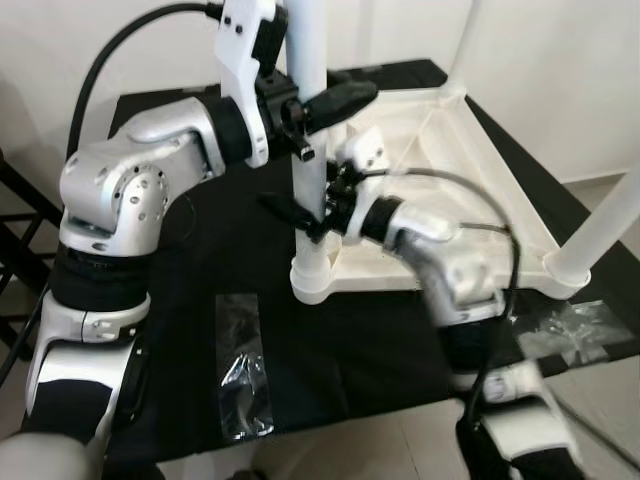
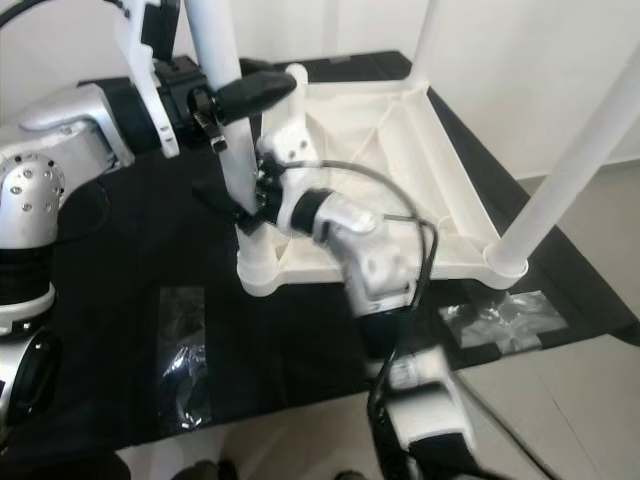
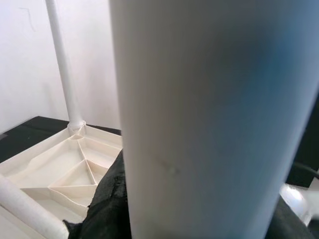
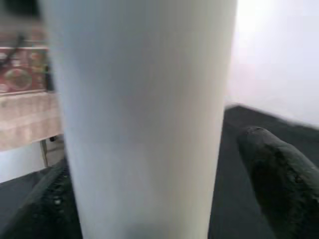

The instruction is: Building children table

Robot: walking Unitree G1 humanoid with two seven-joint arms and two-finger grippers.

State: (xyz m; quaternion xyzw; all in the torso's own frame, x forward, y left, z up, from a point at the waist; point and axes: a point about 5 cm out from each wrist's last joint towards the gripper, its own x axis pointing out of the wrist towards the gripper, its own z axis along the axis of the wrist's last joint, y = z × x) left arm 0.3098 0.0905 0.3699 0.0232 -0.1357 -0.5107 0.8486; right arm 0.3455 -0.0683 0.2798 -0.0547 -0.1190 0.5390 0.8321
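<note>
A white children's table (image 1: 440, 150) lies upside down on a black-covered table (image 1: 330, 360), its legs pointing up. My left gripper (image 1: 318, 105) is shut on the near-left leg (image 1: 308, 150) high up. In the left wrist view, a black finger (image 3: 107, 199) presses against that leg (image 3: 209, 124). My right gripper (image 1: 312, 212) sits lower on the same leg, just above its socket (image 1: 318, 275), fingers on both sides. In the right wrist view, one finger (image 4: 279, 179) stands a little off the leg (image 4: 144, 124). The right arm is blurred.
Two more legs stand at the near-right corner (image 1: 610, 225) and the far corner (image 1: 465, 45). A clear plastic bag (image 1: 243, 365) lies on the cloth near the front edge, and crumpled plastic (image 1: 570, 330) lies at the right edge. Walls stand close behind.
</note>
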